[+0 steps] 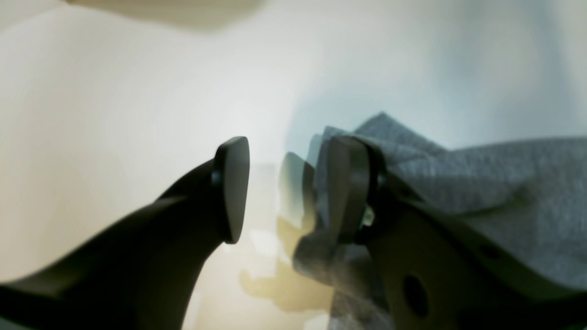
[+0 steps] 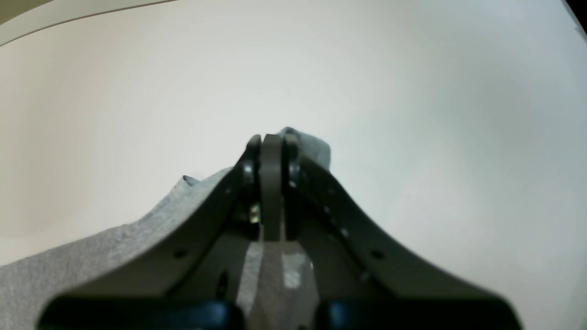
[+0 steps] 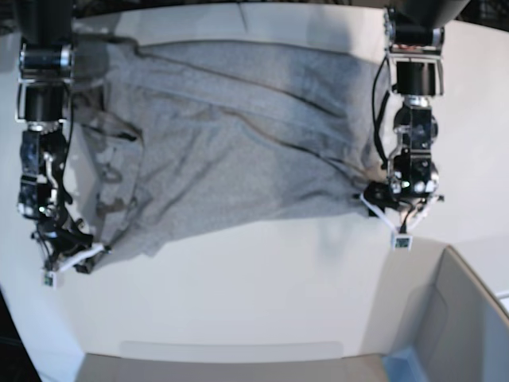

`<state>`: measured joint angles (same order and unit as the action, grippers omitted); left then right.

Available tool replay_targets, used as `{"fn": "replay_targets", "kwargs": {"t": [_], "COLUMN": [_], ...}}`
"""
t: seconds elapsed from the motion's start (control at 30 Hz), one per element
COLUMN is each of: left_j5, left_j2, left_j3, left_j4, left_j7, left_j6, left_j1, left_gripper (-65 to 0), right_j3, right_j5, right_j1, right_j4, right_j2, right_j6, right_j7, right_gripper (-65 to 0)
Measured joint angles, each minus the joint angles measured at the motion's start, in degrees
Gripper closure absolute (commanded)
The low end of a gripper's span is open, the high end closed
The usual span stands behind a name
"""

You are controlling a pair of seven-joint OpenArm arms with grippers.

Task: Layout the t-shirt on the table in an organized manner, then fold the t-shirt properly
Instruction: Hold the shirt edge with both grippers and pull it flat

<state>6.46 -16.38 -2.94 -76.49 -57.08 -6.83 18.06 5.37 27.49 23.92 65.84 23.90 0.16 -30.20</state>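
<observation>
The light grey t-shirt [image 3: 238, 135] lies spread across the white table [image 3: 238, 294], rumpled, with its left side bunched into folds. On the right of the base view, my left gripper [image 3: 390, 221] sits at the shirt's lower right corner. In the left wrist view that left gripper [image 1: 289, 188] is open, and the t-shirt [image 1: 504, 197] drapes against the outer side of its right finger [image 1: 346, 188]. My right gripper [image 3: 71, 259] is at the shirt's lower left corner. Seen from the right wrist, this gripper [image 2: 273, 142] is shut on the edge of the t-shirt [image 2: 91, 261].
A grey box-like bin [image 3: 445, 318] stands at the lower right corner, close below my left gripper. The table's curved edge runs along the top of the base view.
</observation>
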Motion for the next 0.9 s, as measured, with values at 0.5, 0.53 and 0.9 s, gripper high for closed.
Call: {"fn": "replay_targets", "kwargs": {"t": [0.5, 0.53, 0.9], "left_j5": [-0.22, -0.24, -0.15], "left_j2": [-0.81, -0.94, -0.96], "left_j3": [-0.31, -1.38, -6.27], "left_j4": [-4.33, -4.33, -2.84], "left_j7": [0.20, 0.20, -2.27], "left_j6": [0.09, -0.35, -4.33], "left_j1": [0.04, 0.04, -0.07], "left_gripper": [-28.8, -29.0, -31.1], "right_j3": [0.09, 0.09, 0.09], "right_j5": [0.00, 0.00, 0.07], "right_j1": [-0.31, -0.31, -1.07], "right_j4": [0.00, 0.00, 0.00], "right_j2": [-0.09, -0.09, 0.00], "right_j6": [-0.02, -0.02, 0.00], "right_j7": [-0.15, -0.15, -0.02], "right_gripper": [0.0, 0.0, 0.0]}}
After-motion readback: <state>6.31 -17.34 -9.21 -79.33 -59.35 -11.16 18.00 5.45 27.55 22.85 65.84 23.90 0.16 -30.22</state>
